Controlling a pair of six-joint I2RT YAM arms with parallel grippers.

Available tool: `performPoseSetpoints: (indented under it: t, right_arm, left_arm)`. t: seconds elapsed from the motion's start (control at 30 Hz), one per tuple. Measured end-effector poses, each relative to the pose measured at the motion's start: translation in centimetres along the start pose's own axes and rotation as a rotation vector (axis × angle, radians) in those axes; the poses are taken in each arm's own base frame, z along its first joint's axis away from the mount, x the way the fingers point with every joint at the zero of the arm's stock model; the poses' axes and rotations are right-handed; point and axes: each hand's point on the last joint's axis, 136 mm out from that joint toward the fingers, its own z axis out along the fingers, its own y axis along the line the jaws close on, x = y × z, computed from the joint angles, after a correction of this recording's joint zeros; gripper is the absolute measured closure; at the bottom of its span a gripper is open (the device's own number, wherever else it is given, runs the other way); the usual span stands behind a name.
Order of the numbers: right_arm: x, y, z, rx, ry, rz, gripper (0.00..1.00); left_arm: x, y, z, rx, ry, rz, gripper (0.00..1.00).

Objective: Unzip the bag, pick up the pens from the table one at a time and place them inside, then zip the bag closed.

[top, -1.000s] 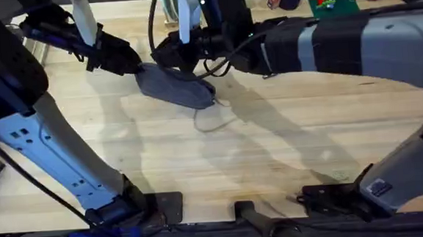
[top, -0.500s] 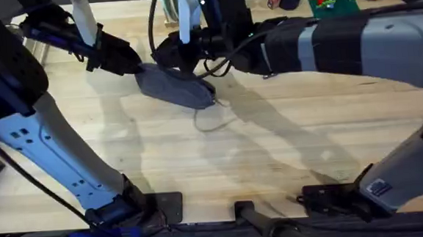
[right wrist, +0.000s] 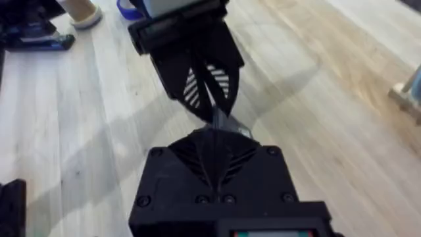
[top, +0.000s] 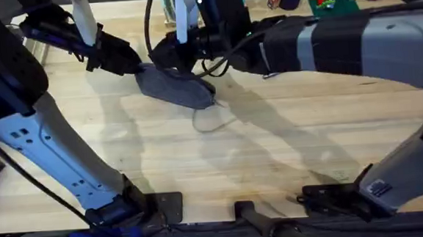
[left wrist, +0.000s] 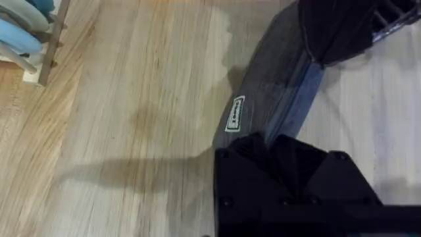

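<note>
**Soft pouch pinned at its left end, far side of the table**

Nearest the bases, only bare light wooden butcher-block tabletop (top: 272, 151), pale plank grain, shadows of the arms across it. No pen to be made out on it.

Farther off, toward the far middle, lies the oblong blue-grey denim-like fabric pencil pouch (top: 174, 87), angled, flat on the wood. Looks light and limp: likely to slide or bunch under a one-sided pull, so needs anchoring at one end while the zipper is drawn. Small white label (left wrist: 235, 114) on its side, seen from the left wrist.

At the pouch's left end, the left gripper (top: 129, 62), clenched on the fabric edge; in the left wrist view its black fingers (left wrist: 263, 155) meet over the pouch's end.

Close beside it, the right gripper (top: 182, 58), closed on a small bit at the pouch's top, judged to be the zipper pull. Best hold: the tab itself, pulled along the zipper line, not upward.
</note>
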Motion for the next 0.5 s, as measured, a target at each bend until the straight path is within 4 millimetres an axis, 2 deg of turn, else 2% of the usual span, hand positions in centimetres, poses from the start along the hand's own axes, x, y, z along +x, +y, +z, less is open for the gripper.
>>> performPoseSetpoints:
  t: [0.27,0.37,0.5]
  right_arm:
    - [1.2,-0.6,-0.7,0.013,0.105,0.064,0.973]
    - [0.3,-1.2,-2.0,0.032,0.101,0.073,0.972]
    - [-2.5,-1.6,-4.6,0.058,0.055,0.048,0.971]
  left_arm:
    - [0.0,0.0,0.0,0.000,0.000,0.000,0.959]
    - [0.0,0.0,0.0,0.000,0.000,0.000,0.959]
    - [0.0,0.0,0.0,0.000,0.000,0.000,0.959]
